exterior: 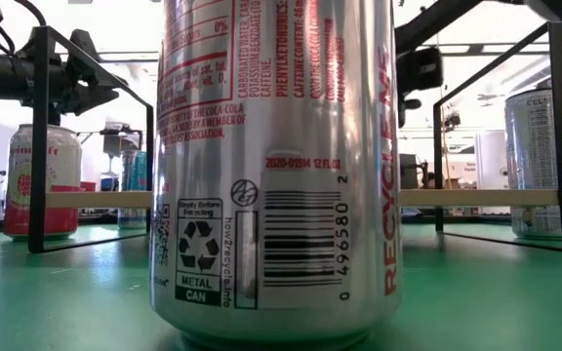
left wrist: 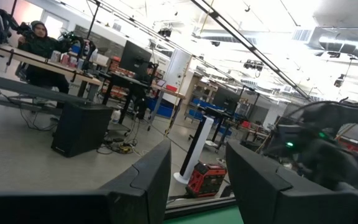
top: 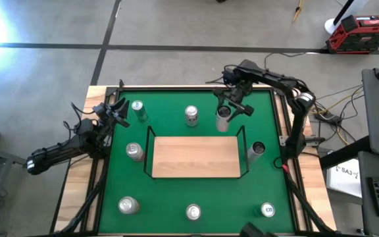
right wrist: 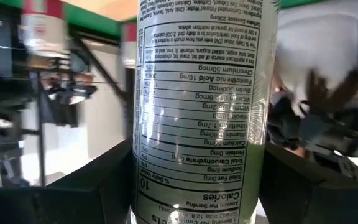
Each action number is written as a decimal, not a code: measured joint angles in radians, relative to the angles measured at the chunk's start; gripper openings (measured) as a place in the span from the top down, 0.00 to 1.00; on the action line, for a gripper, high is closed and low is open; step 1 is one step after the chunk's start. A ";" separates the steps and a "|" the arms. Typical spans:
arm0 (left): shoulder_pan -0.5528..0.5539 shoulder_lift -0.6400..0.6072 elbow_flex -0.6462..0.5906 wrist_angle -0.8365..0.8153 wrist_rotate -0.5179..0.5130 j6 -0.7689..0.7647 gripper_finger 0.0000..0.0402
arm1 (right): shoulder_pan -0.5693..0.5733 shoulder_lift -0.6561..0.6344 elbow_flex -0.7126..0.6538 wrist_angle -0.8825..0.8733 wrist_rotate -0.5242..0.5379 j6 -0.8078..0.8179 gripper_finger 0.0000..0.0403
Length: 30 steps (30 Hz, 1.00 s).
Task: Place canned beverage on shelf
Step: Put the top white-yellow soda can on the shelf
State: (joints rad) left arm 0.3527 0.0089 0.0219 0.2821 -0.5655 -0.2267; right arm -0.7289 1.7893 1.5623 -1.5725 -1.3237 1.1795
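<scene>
A silver can (exterior: 279,166) printed with a barcode and a recycling mark stood closest to the low camera, on the green tabletop (exterior: 57,302). The right gripper (top: 232,105) was at the far edge of the shelf (top: 196,156), its fingers (right wrist: 86,186) pinching a tall can (right wrist: 201,106) with a nutrition label. The shelf lay bare mid-table, cans scattered around it. The left gripper (top: 118,110) waited at the table's left edge, fingers partly open.
</scene>
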 joint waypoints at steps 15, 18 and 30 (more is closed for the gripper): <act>0.000 0.000 0.000 0.001 0.000 0.000 0.66 | 0.200 -0.068 -0.200 0.042 -0.184 -0.126 0.36; 0.000 0.000 0.000 0.001 0.000 0.000 0.66 | 0.229 -0.061 -0.199 0.043 -0.185 -0.129 0.35; 0.000 0.000 0.000 0.001 0.000 0.000 0.66 | 0.255 -0.055 -0.198 0.063 -0.124 -0.111 0.35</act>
State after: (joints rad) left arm 0.3527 0.0087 0.0219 0.2828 -0.5655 -0.2265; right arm -0.4737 1.7340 1.3643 -1.5098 -1.4475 1.0688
